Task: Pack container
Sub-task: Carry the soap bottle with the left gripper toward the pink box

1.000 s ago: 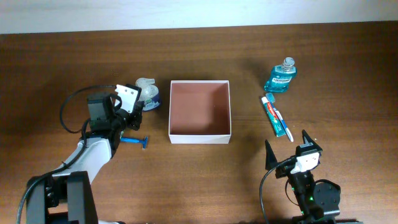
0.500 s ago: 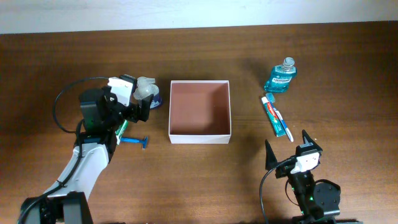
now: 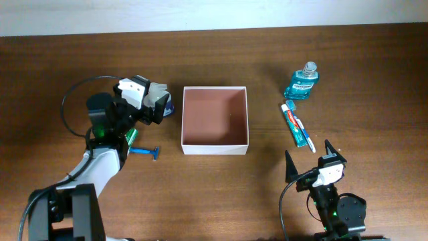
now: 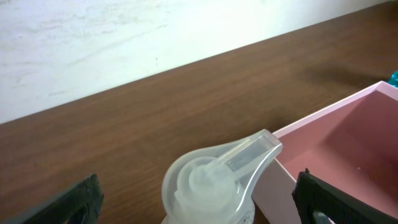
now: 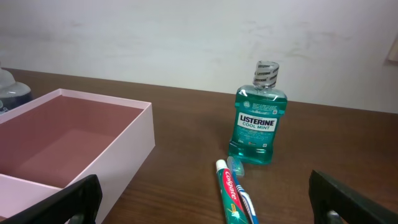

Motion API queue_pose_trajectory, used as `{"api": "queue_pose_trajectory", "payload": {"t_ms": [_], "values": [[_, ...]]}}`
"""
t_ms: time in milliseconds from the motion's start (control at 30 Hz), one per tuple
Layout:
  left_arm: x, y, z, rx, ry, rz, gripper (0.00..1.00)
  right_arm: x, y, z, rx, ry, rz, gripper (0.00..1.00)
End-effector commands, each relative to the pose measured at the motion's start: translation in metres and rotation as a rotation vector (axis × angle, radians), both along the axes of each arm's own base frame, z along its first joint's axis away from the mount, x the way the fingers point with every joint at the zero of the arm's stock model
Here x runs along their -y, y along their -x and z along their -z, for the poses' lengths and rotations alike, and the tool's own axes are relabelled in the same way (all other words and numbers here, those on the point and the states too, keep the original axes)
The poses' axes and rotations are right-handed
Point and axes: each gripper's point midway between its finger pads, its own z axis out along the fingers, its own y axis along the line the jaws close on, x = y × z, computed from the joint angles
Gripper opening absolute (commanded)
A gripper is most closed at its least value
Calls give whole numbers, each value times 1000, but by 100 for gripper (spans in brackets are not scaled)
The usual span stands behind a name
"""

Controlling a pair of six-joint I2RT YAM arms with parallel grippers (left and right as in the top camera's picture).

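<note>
Brown wooden tabletop, with the container (image 3: 215,120) sitting mid-table. I have the left gripper (image 3: 151,105) spread wide either side of a clear pump bottle (image 4: 214,177) just beside the container's wall. The right gripper (image 3: 309,158) is also wide and holds nothing. My worry is that closing could snag that wall or tip the top-heavy bottle

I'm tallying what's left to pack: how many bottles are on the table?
2. The teal mouthwash bottle stands right of the container; the clear-capped bottle stands just left of it. The left arm covers some table, so another could be hidden.
</note>
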Motion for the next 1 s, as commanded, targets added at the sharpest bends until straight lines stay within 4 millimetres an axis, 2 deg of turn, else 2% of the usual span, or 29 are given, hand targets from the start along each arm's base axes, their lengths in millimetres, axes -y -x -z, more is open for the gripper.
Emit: {"api": "queue_pose_trajectory", "payload": {"t_ms": [0,200,300,333,367,400,467,533,567,867,967], "values": [[5,0,13,-22,14,42,99,1,0,2,-4,-1,2,99],[10,-2,8,26,10,81,98,1,0,2,-4,-1,2,99],[10,-4,4,48,8,81,90,1,0,2,-4,-1,2,99],[10,-4,4,49,7,81,76,1,0,2,-4,-1,3,99],[10,-4,4,50,8,81,54,1,0,2,-4,-1,2,99],[10,-4,3,50,8,81,39,1,0,2,-4,-1,2,99],[10,-4,3,51,7,81,36,1,0,2,-4,-1,2,99],[10,-4,3,50,8,81,46,1,0,2,-4,-1,2,98],[11,-4,3,51,9,84,46,1,0,2,-4,-1,2,99],[16,-1,2,47,28,113,35,1,0,2,-4,-1,3,99],[20,2,1,44,44,137,28,1,0,2,-4,-1,2,98]]}}
